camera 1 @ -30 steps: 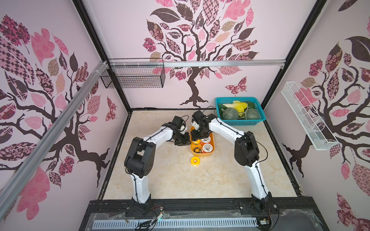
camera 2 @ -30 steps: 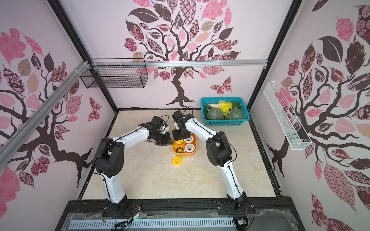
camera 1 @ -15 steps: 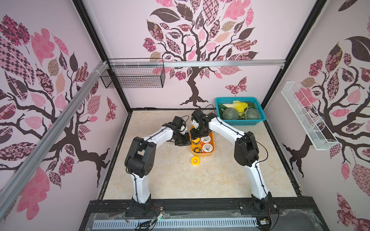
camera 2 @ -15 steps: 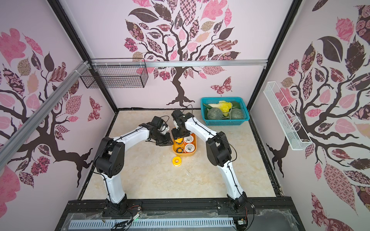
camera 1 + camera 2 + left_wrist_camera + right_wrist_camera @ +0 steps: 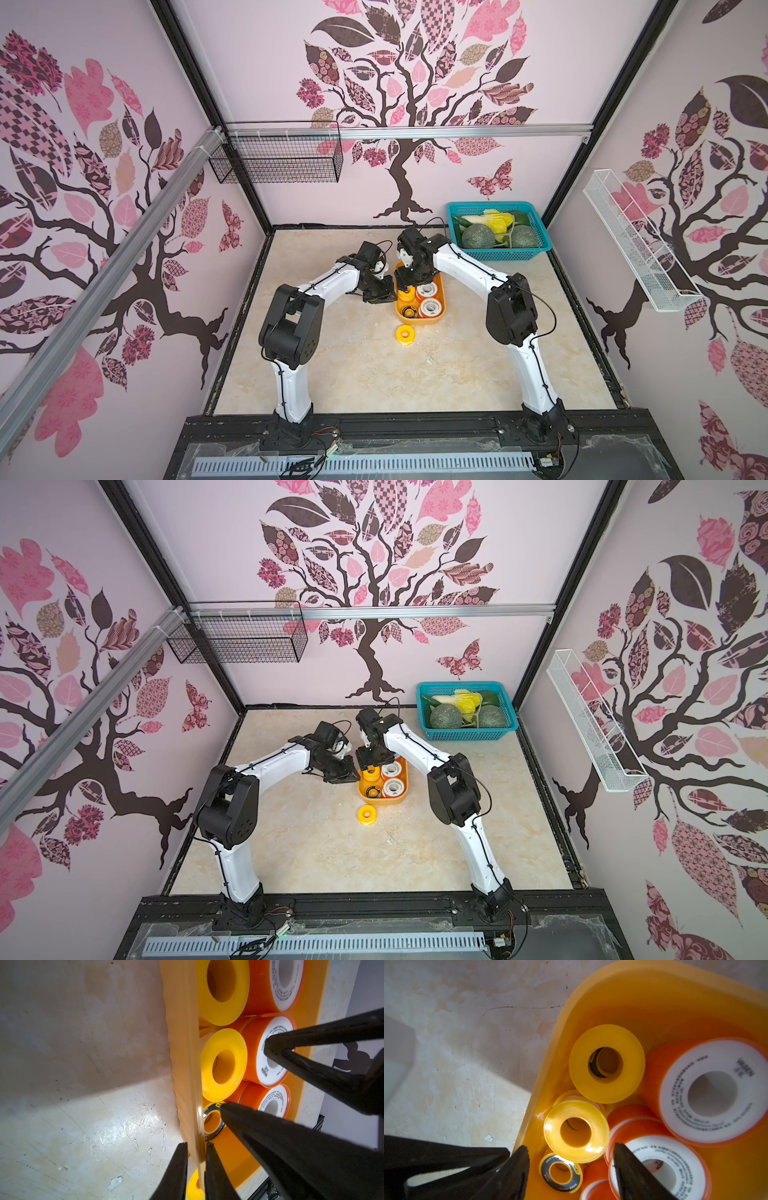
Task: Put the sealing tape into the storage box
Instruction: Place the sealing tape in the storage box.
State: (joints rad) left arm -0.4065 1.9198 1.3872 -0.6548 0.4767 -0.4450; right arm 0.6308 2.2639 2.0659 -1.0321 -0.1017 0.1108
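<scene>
Yellow-orange storage box (image 5: 415, 321), bright against the cream marbled surface (image 5: 374, 374). In it, white-faced spools (image 5: 431, 308) with orange rims and a black-ringed yellow spool (image 5: 409, 311). At the box's six o'clock, an all-yellow spool (image 5: 404, 333). The basket (image 5: 498, 254) is teal. Pale pink walls (image 5: 540, 174) carry brown trees with pink patterned leaves.

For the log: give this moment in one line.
left pincer: shut on storage box wall; right pincer: open above box; yellow spool: outside
</scene>
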